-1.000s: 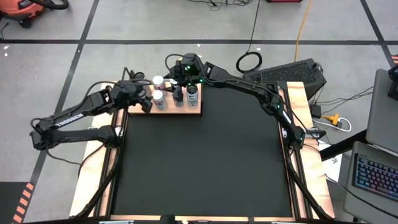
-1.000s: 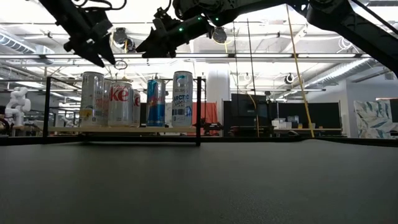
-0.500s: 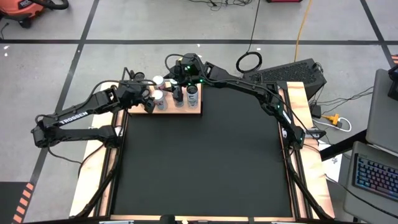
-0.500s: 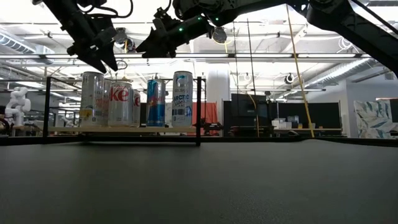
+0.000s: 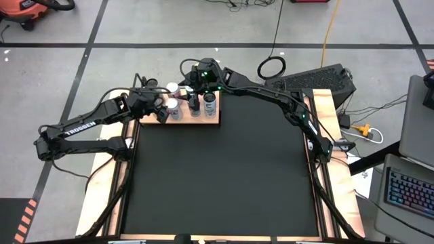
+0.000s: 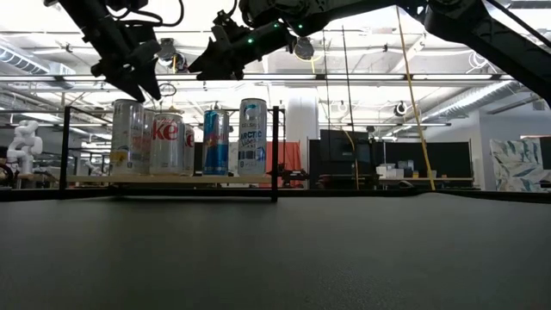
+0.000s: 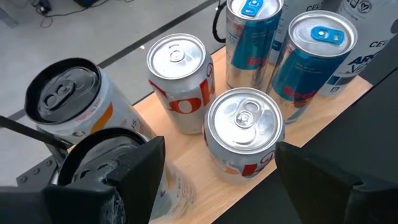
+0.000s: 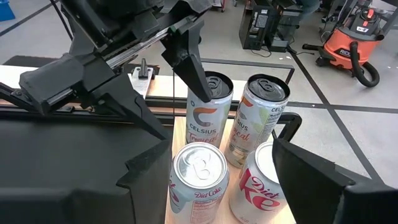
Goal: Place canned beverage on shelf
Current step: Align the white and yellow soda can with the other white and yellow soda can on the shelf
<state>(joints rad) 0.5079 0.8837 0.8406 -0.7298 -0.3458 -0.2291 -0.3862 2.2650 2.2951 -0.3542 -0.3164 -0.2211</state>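
The shelf (image 5: pixel 214 121), a light-wood board with thin black uprights (image 6: pixel 275 151), stands at the mat's far left. Several canned beverages (image 5: pixel 192 106) stand upright on it: silver Diet Coke cans (image 7: pixel 242 134), blue cans (image 7: pixel 311 62) and pale Celsius cans (image 8: pixel 208 118). My left gripper (image 7: pixel 221 149) is open and slants down over the shelf's left end, its fingers on either side of a Diet Coke can and above it. My right gripper (image 8: pixel 221 152) is open and hovers over the cans from the right. Neither holds anything.
The large black mat (image 5: pixel 217 176) covers the table in front of the shelf. Wooden rails (image 5: pixel 102 183) run along both sides of the table. A dark case (image 5: pixel 319 80) sits at the far right, and a keyboard (image 5: pixel 407 193) lies off the table to the right.
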